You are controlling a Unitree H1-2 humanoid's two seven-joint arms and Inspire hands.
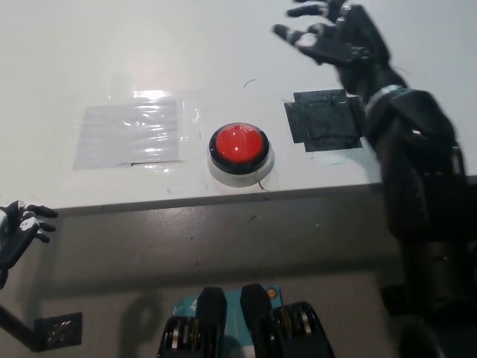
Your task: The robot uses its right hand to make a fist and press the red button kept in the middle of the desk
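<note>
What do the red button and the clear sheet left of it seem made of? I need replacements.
Red button: likely glossy plastic, since its dome shows a soft highlight; its black ring and white base look plastic too. Clear sheet: apparently thin transparent film or tape, wrinkled and glaring under the light.

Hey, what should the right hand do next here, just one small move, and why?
Probably keep drawing back to the right, away from the button. The right hand hangs open, fingers spread, well beyond and to the right of the red button, touching nothing. The press already seems done. The left hand rests low, off the desk.
</note>
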